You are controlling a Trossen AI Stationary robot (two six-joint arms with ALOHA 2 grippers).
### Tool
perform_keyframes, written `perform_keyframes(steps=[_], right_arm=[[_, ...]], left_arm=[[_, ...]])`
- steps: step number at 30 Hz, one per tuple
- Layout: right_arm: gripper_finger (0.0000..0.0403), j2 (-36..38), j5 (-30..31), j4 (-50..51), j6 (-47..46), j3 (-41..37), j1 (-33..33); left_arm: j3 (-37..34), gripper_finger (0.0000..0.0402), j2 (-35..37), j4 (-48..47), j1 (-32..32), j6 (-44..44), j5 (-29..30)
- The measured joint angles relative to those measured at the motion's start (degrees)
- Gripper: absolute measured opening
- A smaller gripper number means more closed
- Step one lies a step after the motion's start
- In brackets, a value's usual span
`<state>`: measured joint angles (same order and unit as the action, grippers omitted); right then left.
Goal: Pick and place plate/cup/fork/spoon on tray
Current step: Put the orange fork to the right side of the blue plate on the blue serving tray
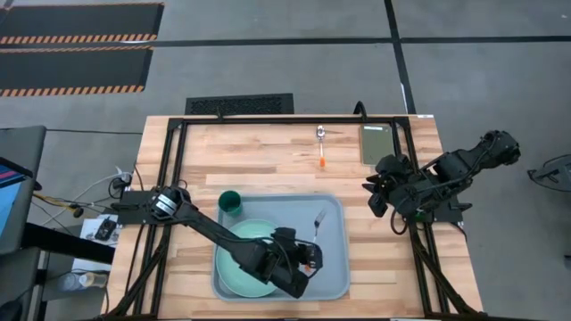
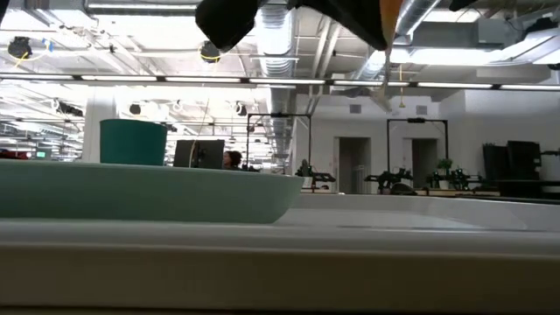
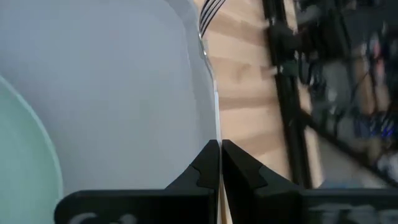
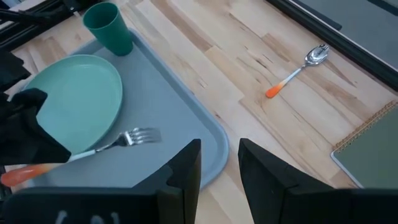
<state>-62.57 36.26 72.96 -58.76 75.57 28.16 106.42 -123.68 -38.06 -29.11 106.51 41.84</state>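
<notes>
The pale grey-blue tray (image 1: pixel 332 278) lies at the table's near middle. The mint-green plate (image 1: pixel 239 259) lies flat on the tray's left half. The teal cup (image 1: pixel 230 201) stands upright at the tray's far left corner. My left gripper (image 1: pixel 308 259) is over the tray's middle, shut on the fork (image 4: pixel 127 138). The spoon (image 1: pixel 321 147) lies flat on the bare wood beyond the tray. My right gripper (image 1: pixel 379 192) is open and empty above the table's right side. My left gripper pinches the fork's orange handle (image 4: pixel 37 172) between its two shut fingers, coming from above. The fork sticks out ahead of the fingertips, its tines (image 2: pixel 382 94) sloping down and toward the tray's far edge. In the low view it is clear of the tray.
A flat olive-green rectangular block (image 1: pixel 376 143) lies at the table's far right, just right of the spoon. Black frame rails (image 1: pixel 174 160) run along the table's edges. Bare wood shows between the tray and the spoon.
</notes>
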Motion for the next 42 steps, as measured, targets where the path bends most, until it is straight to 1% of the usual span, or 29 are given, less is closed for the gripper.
perform_keyframes(steps=[2, 4, 6, 10, 13, 14, 18, 22, 24, 27, 32, 34, 36, 38, 40, 42], right_arm=[[0.0134, 0.0, 0.0, 0.0, 0.1, 0.0, 0.0], [0.0134, 0.0, 0.1, 0.0, 0.1, 0.0, 0.0], [0.0134, 0.0, 0.4, 0.1, 0.1, 0.0, 0.0], [0.0134, 0.0, 1.5, 0.1, 0.3, 0.0, 0.0], [0.0134, 0.0, 1.5, 0.2, 0.3, 0.0, -0.1], [0.0134, 0.0, 1.4, 0.5, 0.3, 0.0, -0.1], [0.0134, 0.0, 1.4, 1.0, 0.3, 0.0, -0.1], [0.0134, 0.0, 1.5, 1.0, 0.3, 0.0, -0.1], [0.0134, 0.0, 1.7, 1.1, 0.3, 0.0, -0.2], [0.0134, 0.0, 1.7, 1.2, 0.3, 0.0, -0.3], [0.0134, 0.0, 1.8, 1.2, 0.2, 0.0, -0.4], [0.0134, 0.0, 1.9, 1.2, 0.1, 0.0, -0.7], [0.0134, 0.0, 1.9, 1.2, -0.3, 0.0, -1.2], [0.0134, 0.0, 1.8, 1.2, -0.4, 0.0, -1.6], [0.0134, 0.0, 1.8, 1.2, -0.5, 0.0, -1.8], [0.0134, 0.0, 1.7, 1.2, -0.8, 0.0, -2.1]], left_arm=[[0.0, 0.0000, 0.5, 0.3, 0.7, -7.5, -0.8], [0.0, 0.0000, 0.9, 2.9, 1.7, -11.5, -3.0], [0.0, 0.0000, 0.9, 6.5, 2.7, -15.8, -7.0], [0.0, 0.0000, 1.2, 14.5, 4.6, -26.3, -17.1], [-0.1, 0.0000, 4.3, 14.3, 5.4, -32.4, -20.7], [-0.1, 0.0000, 6.4, 12.4, 5.6, -34.0, -20.2], [0.1, 0.0000, 16.1, 3.3, 5.9, -39.1, -14.4], [0.0, 0.0000, 23.5, -4.9, 5.2, -44.0, -13.6], [0.0, 0.0000, 26.6, -10.4, 4.3, -44.1, -13.1], [0.0, 0.0000, 30.5, -21.8, 2.4, -40.5, -12.2], [-0.1, 0.0000, 37.4, -43.6, -2.2, -27.3, -3.5], [-2.5, 0.0000, 40.7, -46.5, -4.1, -24.1, 0.0], [-7.9, 0.0000, 44.7, -44.1, -5.6, -22.8, 1.2], [-15.7, 0.0000, 48.9, -38.1, -6.3, -21.5, 0.3], [-25.3, 0.0000, 53.0, -29.5, -6.6, -21.3, -3.0], [-34.4, 0.0000, 56.9, -18.7, -6.6, -21.5, -4.4]])
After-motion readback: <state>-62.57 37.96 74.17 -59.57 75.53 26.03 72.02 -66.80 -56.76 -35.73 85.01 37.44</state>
